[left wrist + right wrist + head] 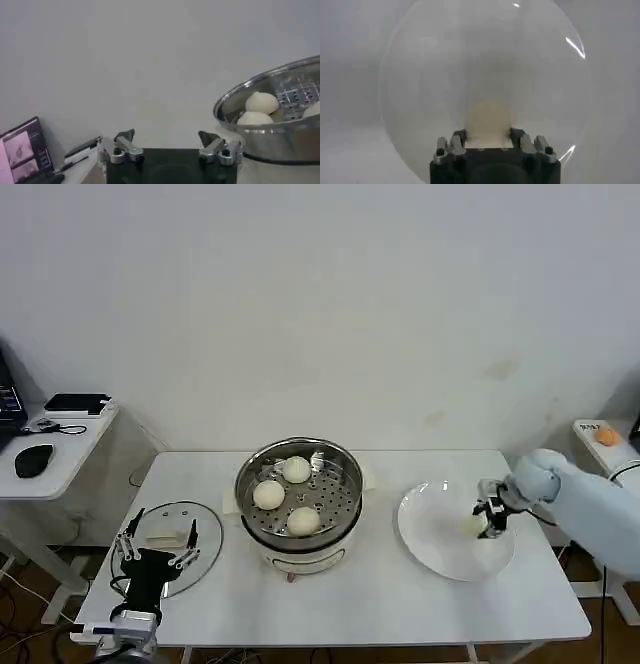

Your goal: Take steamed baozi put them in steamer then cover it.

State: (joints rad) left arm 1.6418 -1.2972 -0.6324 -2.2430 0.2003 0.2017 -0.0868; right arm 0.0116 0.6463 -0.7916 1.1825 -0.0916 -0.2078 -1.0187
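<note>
Side desk [60, 446] at far left carries a mouse [34, 459]. Left tool [156, 542] hovers spread wide above the glass lid [200, 529] on the white surface [380, 604]. Steamer [345, 469] mid-surface holds three baozi [269, 494]. Right tool [490, 522] grips the fourth baozi [488, 118] on the plate [430, 534]. No readable writing.

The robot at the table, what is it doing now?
It is moving buns into the steamer. Three steamed baozi lie on its tray. The right gripper is at the white plate, its fingers on both sides of the last bun. The left gripper waits open over the glass lid.
</note>
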